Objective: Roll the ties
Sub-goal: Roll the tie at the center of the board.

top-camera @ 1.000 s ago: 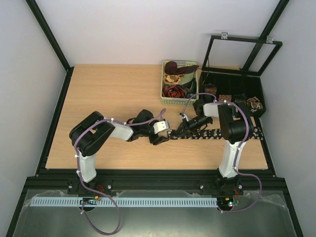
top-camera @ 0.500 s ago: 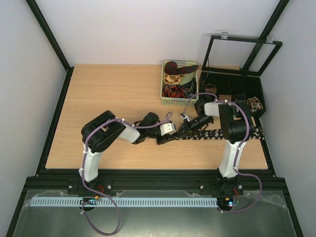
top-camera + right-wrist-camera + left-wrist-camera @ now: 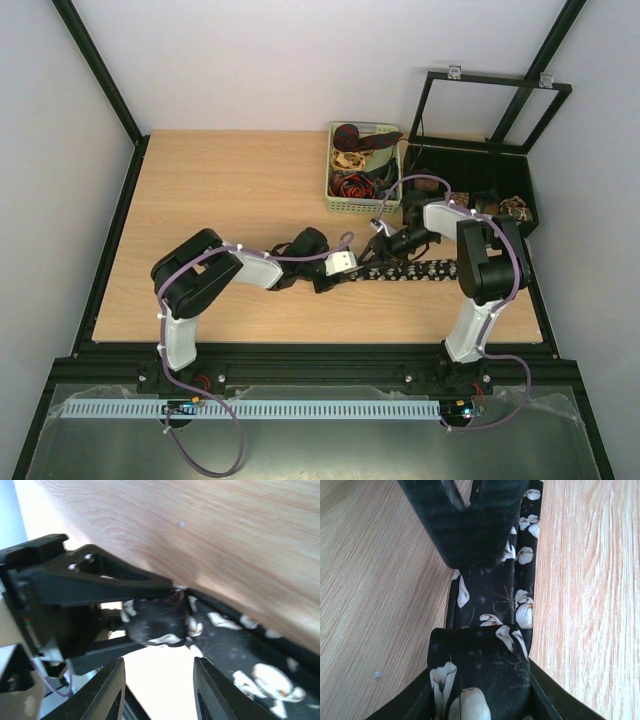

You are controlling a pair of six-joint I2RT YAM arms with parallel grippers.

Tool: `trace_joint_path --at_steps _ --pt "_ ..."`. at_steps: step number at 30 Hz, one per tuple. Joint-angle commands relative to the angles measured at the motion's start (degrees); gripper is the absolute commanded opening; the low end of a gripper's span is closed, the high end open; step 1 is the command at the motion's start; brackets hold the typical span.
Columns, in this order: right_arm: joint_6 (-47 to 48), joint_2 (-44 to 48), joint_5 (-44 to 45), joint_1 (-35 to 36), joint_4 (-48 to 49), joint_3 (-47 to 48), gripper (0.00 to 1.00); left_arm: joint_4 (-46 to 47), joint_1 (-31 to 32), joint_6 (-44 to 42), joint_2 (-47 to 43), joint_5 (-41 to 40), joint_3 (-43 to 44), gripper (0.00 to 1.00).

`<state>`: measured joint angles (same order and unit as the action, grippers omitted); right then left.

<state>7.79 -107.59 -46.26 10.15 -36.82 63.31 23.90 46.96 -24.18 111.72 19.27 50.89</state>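
Note:
A black tie with white speckles (image 3: 440, 270) lies flat along the table's right side. Its left end is folded into a small roll (image 3: 480, 675). My left gripper (image 3: 350, 268) is shut on that roll, which fills the space between its jaws in the left wrist view (image 3: 480, 690). My right gripper (image 3: 380, 244) hovers just above and behind the roll, open and empty. In the right wrist view (image 3: 157, 680) its fingers (image 3: 112, 692) frame the rolled end (image 3: 155, 622). Other ties, dark red and beige, lie in a green basket (image 3: 332, 190).
A black compartment box (image 3: 500, 180) with its lid raised stands at the back right; patterned tie coils (image 3: 456, 199) sit in it. The green basket stands just behind both grippers. The table's right edge is close to the tie's far end.
My left gripper has moved right to the tie's left end and holds it. My right gripper has drawn back and up from the tie, its arm swinging right.

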Motion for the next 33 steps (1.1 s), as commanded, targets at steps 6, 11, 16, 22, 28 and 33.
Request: trace_joint_path --at_steps 6,11,16,22,28,33 --pt "-11.07 1.74 -3.14 4.77 9.39 -4.45 0.36 -13.08 -0.21 -1.8 0.76 -3.62 -0.75 0.38" --pt "-12.97 -0.06 0.85 5.69 13.48 -3.95 0.34 -13.91 -0.2 -2.02 1.41 -3.52 -0.33 0.38" --pt "-12.7 -0.87 2.22 6.9 14.41 -4.28 0.25 -14.29 -0.2 -1.92 1.63 -3.47 0.15 0.39" --pt "-10.73 -2.64 3.55 7.06 12.35 -3.81 0.12 -14.5 -0.23 -2.19 2.04 -3.27 0.49 0.39" --pt "-10.64 -2.39 -1.69 6.99 10.75 -3.94 0.36 -14.76 -0.21 -2.22 2.44 -2.92 1.11 0.39" --pt "-9.6 -2.99 -1.83 7.09 10.02 -4.26 0.11 -15.17 -0.3 -2.36 2.92 -2.83 1.84 0.39"
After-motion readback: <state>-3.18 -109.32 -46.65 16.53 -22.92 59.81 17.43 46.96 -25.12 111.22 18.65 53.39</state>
